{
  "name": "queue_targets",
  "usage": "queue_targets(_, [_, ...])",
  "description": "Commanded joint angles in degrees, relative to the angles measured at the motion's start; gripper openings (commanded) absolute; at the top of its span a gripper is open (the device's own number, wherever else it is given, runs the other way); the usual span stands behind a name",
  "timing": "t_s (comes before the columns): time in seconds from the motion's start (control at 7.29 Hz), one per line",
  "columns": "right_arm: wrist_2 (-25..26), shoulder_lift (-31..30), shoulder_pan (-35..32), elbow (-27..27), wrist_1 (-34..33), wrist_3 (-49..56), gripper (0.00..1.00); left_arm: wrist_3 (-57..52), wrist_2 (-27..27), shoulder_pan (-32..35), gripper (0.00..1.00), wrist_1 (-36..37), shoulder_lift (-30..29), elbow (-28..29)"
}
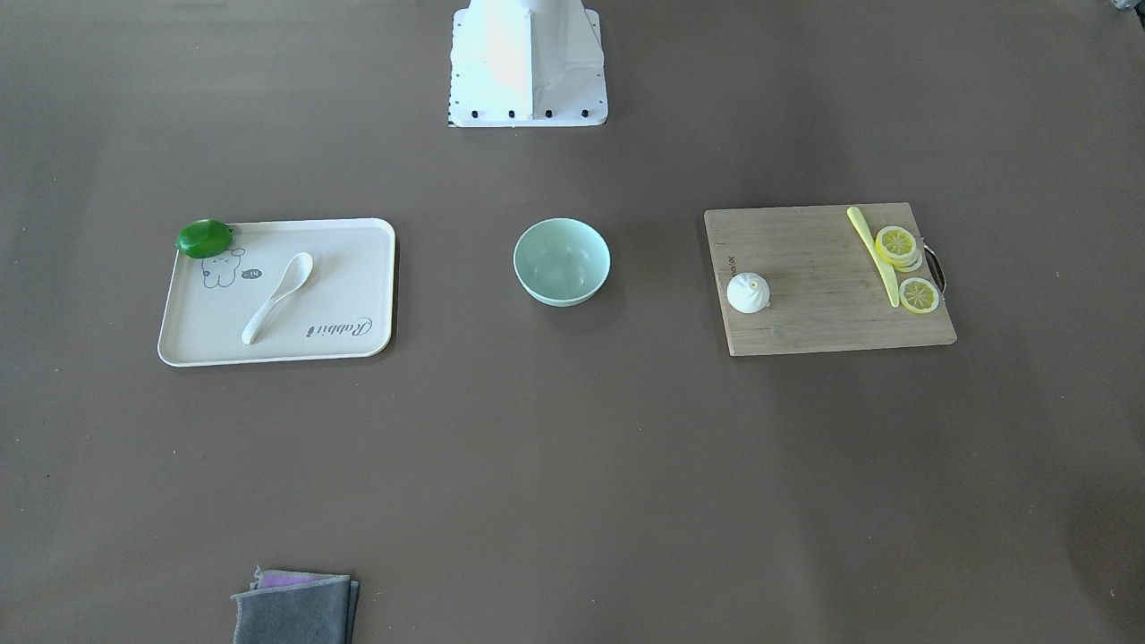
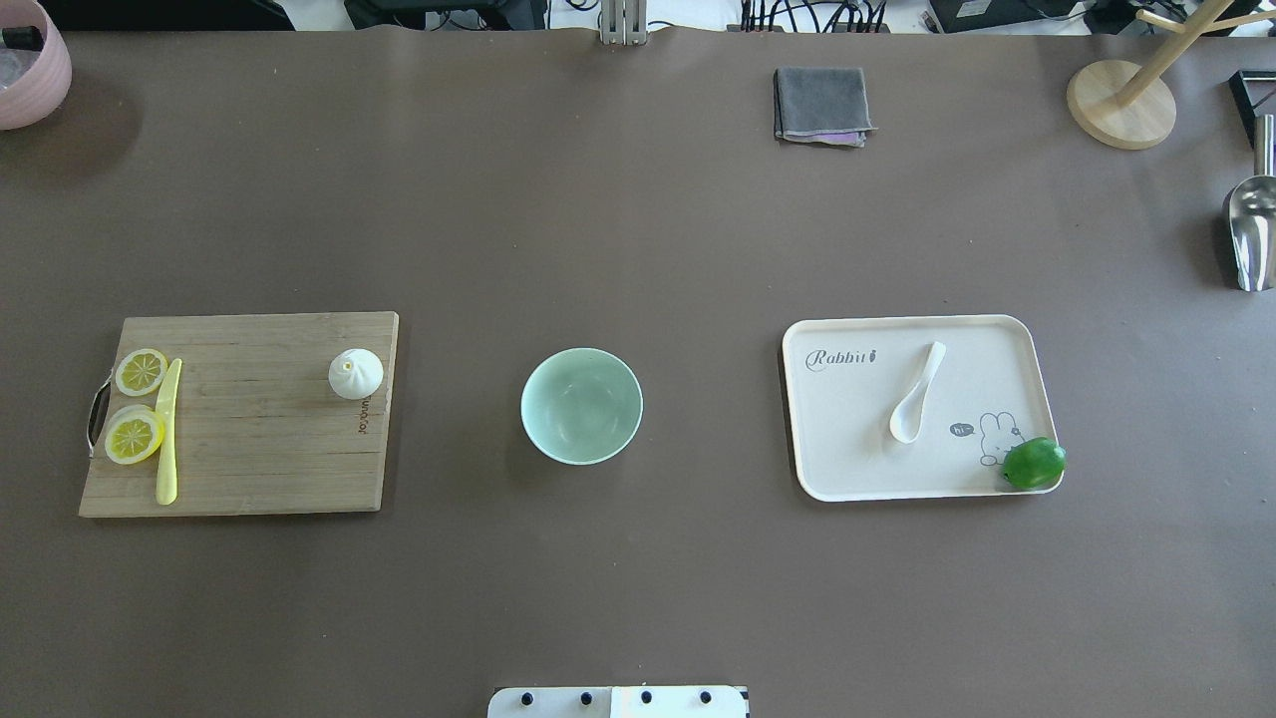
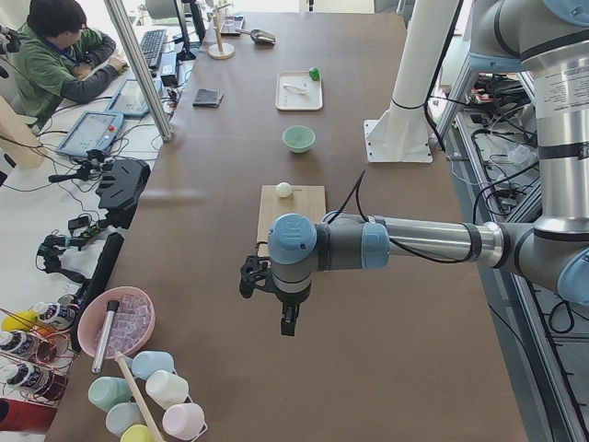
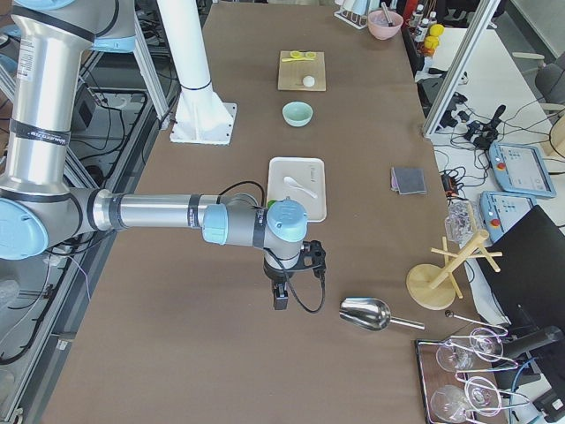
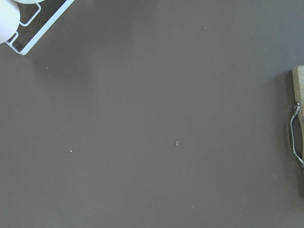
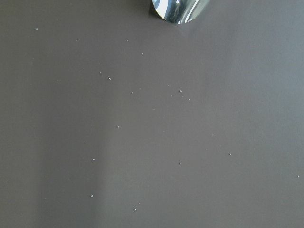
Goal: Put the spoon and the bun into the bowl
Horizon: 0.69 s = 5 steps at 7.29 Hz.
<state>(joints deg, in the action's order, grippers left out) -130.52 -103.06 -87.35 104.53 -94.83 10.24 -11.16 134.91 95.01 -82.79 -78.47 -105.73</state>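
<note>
Left claw point(image 3: 288, 324), right claw point(image 4: 281, 299): empty, cannot tell if open or shut; bowl point(image 2: 581, 406) well apart from tray point(image 2: 857, 454), board point(image 2: 259, 439).

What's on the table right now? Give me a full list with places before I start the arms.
bowl: one, mint green, empty, table centre
spoon: one, white, on the tray
bun: one, white, on the cutting board, end nearest the bowl
tray: one, cream, robot's right of the bowl
lime: one, green, tray's outer near corner
cutting board: one, wooden, robot's left of the bowl
lemon slices: at least two, yellow, board's handle end
knife: one, yellow, beside the slices
cloth: one, grey, folded, far side
scoop: one, metal, far right
left gripper: black, over bare table; fingers unclear
right gripper: black, near the scoop; fingers unclear
</note>
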Motion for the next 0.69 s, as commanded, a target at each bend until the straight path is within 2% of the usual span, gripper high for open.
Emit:
queue_targets(0.0, [0.0,0.14,0.17,0.15,0.0,0.05,1.0,0.0,0.0,0.0,0.99,-1.05,-0.02,0.0])
queue_targets(0.41, [-0.17,0.22,0.17,4.26,0.0,0.13,1.0,0.0,0.09,0.0,0.99,-2.11,-0.28,-0.09])
queue_targets(0.55, [-0.17,0.23,0.17,5.41,0.0,0.05,1.0,0.0,0.09,0.0,0.99,-5.25,-0.28,0.17])
